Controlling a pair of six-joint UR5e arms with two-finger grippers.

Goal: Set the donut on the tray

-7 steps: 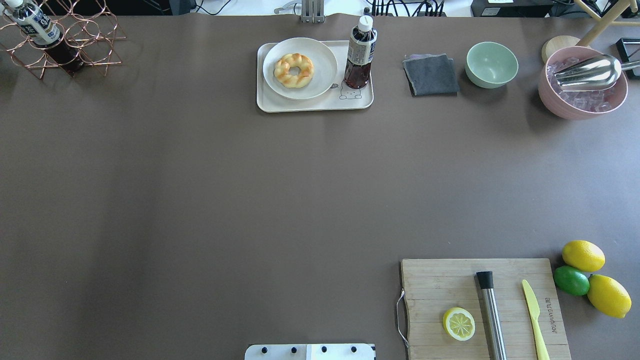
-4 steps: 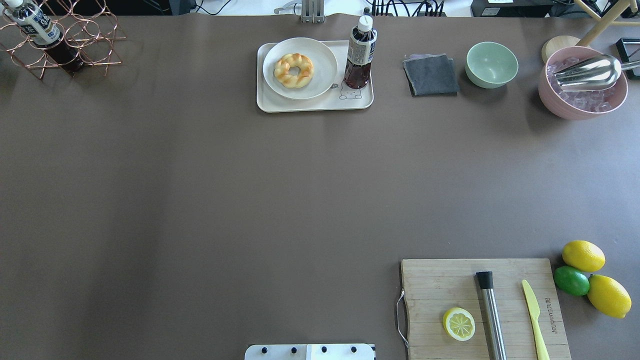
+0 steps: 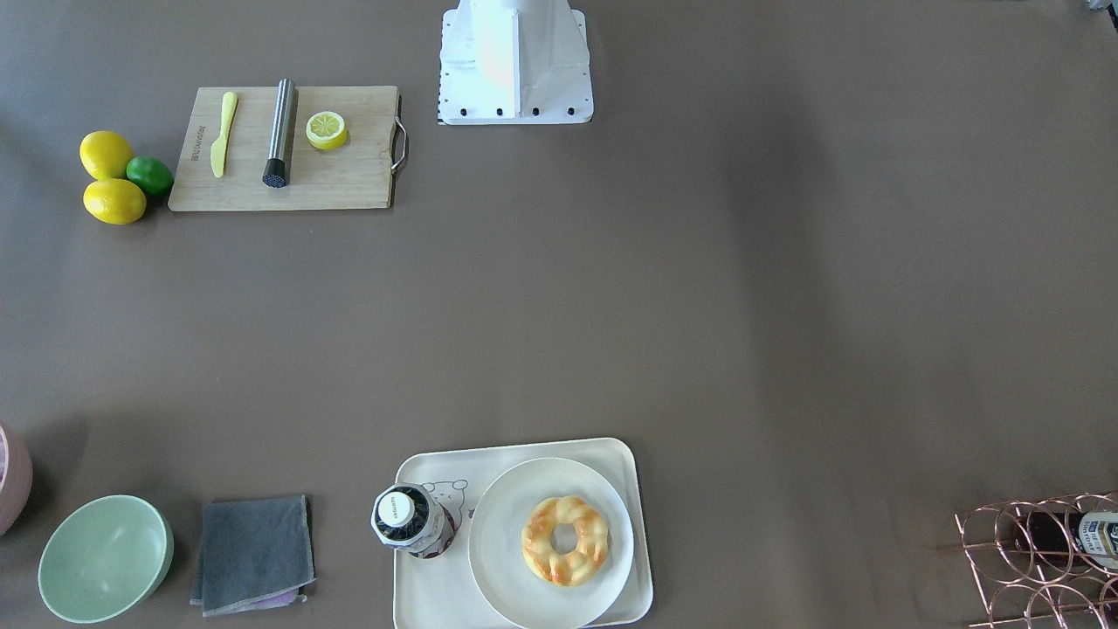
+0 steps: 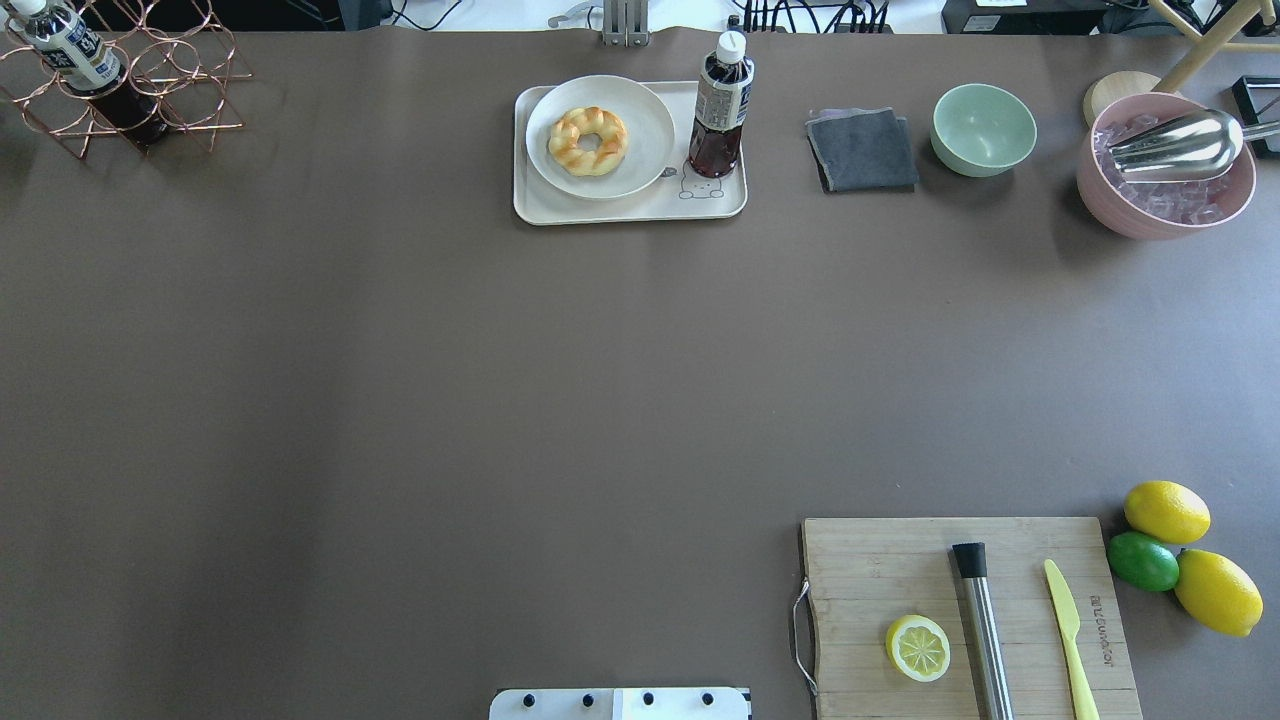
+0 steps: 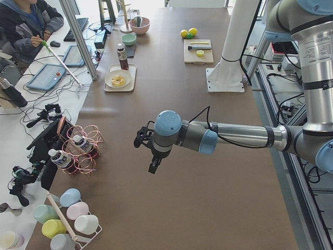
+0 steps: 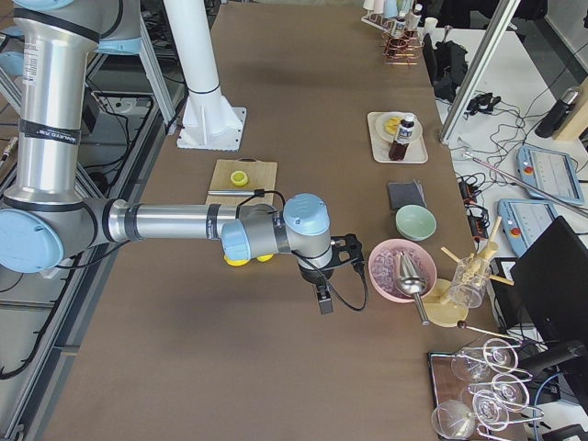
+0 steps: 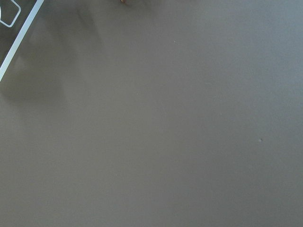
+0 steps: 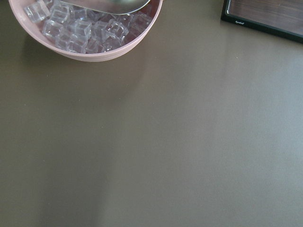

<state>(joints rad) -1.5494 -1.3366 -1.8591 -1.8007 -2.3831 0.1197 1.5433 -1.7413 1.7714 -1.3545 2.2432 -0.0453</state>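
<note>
The donut, a golden twisted ring, lies on a round white plate that sits on the cream tray at the table's far edge. It also shows in the front-facing view, on the same tray. Neither gripper shows in the overhead or front-facing views. The left gripper hangs over bare table far from the tray, seen only in the exterior left view. The right gripper hangs near the pink ice bowl, seen only in the exterior right view. I cannot tell whether either is open or shut.
A dark drink bottle stands on the tray's right part. A grey cloth, green bowl and pink ice bowl with scoop lie to the right. A cutting board with lemon half, lemons, lime and a copper rack stand at the edges.
</note>
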